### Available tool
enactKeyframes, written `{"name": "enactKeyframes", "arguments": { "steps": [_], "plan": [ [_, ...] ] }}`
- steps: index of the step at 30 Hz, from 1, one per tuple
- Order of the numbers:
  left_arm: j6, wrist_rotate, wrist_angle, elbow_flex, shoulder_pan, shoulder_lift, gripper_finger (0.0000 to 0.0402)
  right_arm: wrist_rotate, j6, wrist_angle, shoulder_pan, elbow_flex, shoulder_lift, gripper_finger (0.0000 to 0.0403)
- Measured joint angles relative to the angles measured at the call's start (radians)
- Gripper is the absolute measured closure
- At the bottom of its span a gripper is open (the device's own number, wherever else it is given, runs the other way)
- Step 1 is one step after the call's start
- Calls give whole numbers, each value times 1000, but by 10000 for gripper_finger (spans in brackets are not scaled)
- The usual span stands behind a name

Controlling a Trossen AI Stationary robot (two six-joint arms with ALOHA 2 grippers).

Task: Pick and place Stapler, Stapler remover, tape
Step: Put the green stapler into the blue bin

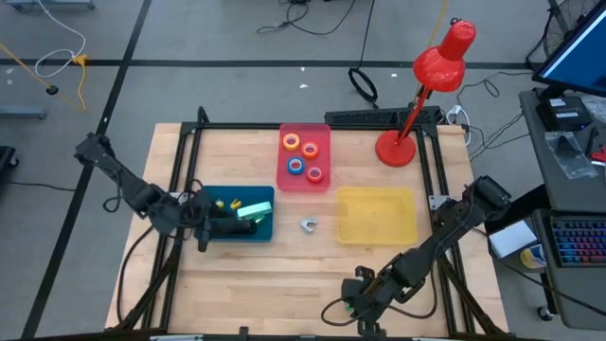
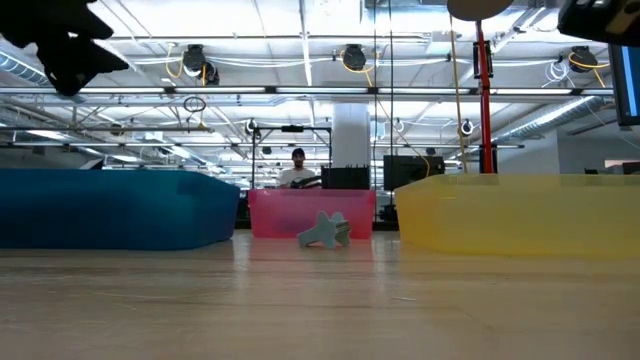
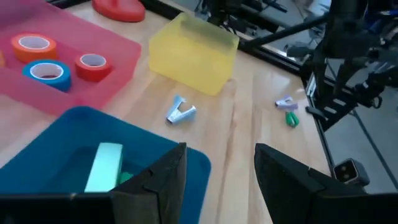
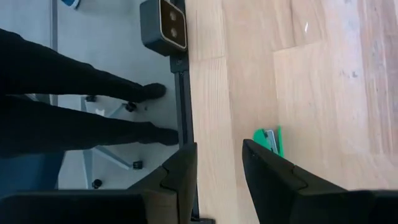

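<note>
3 trays (image 1: 377, 214) on wooden table (image 1: 284, 275)

Overhead, table-level, two wrist views

Bright, even overhead light; soft blur at low view's foreground.

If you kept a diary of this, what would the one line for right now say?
left gripper: open over blue tray | right gripper: open, empty, front edge | stapler remover: on table | tape: pink tray
</note>
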Motion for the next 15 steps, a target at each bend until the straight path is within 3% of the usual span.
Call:
{"name": "enactKeyframes", "arguments": {
  "steps": [6, 15],
  "plan": [
    [20, 67, -37, -71, 36, -115, 213, 1, -13, 1, -17, 0, 0, 280],
    [51, 68, -67, -98, 80, -193, 213, 5, -149, 4, -29, 0, 0, 280]
  ]
}}
